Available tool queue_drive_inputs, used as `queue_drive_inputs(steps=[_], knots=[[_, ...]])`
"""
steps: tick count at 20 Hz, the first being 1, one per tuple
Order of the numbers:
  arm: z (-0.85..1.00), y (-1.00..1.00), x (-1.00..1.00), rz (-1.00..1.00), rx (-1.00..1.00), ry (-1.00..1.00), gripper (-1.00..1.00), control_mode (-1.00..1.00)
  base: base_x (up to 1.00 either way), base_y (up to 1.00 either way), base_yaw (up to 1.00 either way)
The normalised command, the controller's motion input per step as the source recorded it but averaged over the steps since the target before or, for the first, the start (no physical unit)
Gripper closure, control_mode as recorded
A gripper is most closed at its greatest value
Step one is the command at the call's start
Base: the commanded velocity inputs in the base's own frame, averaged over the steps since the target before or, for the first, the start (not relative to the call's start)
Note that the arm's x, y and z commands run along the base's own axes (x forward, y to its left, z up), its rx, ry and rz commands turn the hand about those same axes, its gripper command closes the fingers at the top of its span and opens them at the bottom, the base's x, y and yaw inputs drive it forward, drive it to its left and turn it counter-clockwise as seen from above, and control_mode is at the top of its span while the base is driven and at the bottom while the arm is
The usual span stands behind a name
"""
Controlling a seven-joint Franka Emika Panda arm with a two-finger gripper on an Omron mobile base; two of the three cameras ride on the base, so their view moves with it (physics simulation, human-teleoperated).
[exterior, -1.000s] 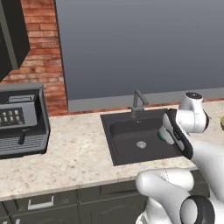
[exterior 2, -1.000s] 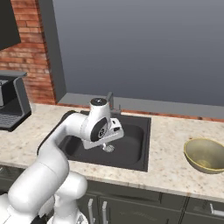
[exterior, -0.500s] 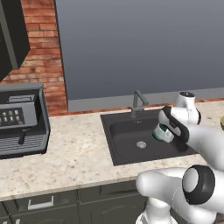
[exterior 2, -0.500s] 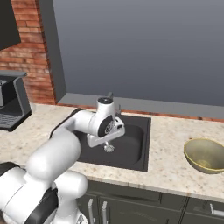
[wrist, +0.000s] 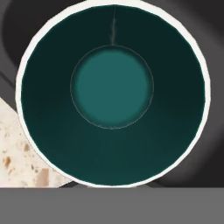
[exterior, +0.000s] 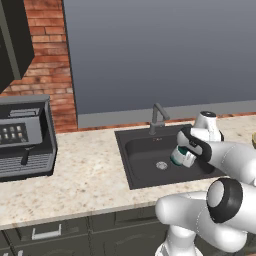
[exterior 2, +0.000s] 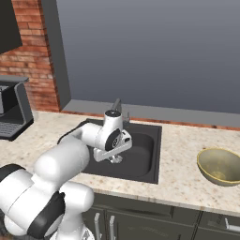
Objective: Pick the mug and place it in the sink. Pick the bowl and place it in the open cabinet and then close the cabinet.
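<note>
Hovering over the dark charcoal rectangular sink (exterior: 150, 167) beside its round drain, the two-finger gripper (exterior: 186, 151) clamps the small teal-lined white mug (exterior: 180, 156), apparently for release there.

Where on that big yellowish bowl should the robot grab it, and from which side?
Probably the rim, from above: the bowl sits upright and open on the counter, too wide to span, so one finger would go inside the thin wall and one outside.
</note>
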Motion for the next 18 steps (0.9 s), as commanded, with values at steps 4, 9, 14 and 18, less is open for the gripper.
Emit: queue_drive_inputs(steps=[4,9,14,18], knots=[[-0.30,0.17,0.15,0.00,0.00,-0.01,1.00,-1.00,0.00,0.00,0.00],[-0.26,0.07,0.17,0.00,0.00,0.00,1.00,-1.00,0.00,0.00,0.00],[-0.20,0.06,0.16,0.00,0.00,0.00,1.00,-1.00,0.00,0.00,0.00],[-0.20,0.04,0.14,0.00,0.00,0.00,1.00,-1.00,0.00,0.00,0.00]])
